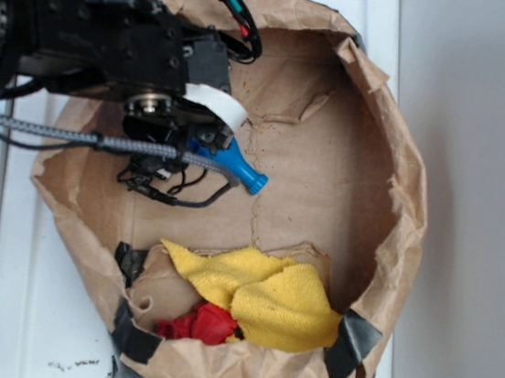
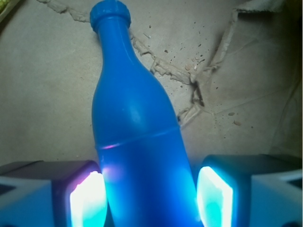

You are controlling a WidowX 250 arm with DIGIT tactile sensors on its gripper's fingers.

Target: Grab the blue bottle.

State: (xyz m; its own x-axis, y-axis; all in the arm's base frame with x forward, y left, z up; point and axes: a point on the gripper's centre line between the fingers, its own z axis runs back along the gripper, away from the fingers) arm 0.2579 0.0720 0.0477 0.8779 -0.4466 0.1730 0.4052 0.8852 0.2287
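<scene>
Wrist view: the blue bottle (image 2: 137, 137) lies between the two pads (image 2: 87, 203) of the tool (image 2: 151, 201), its ridged cap pointing away from the camera toward the top of the frame. The left pad sits against the bottle body; the right pad sits against it too. The tool is therefore closed on the bottle, with a pad against each side. Blue reflections glow on both pad faces. Beneath the bottle is a torn, creased brown paper surface.

Exterior view: the robot arm (image 1: 97, 32) reaches into a shallow brown paper bag (image 1: 402, 171) that lies on the white desk (image 1: 51, 330). The bottle (image 1: 241, 171) rests on the bag floor, in the upper left part, with only its neck and cap projecting from under the tool (image 1: 204, 151). A yellow cloth (image 1: 267, 297) and a red object (image 1: 204, 323) lie at the near side of the bag, well apart from the bottle. Black tape (image 1: 353, 344) patches the bag rim.
</scene>
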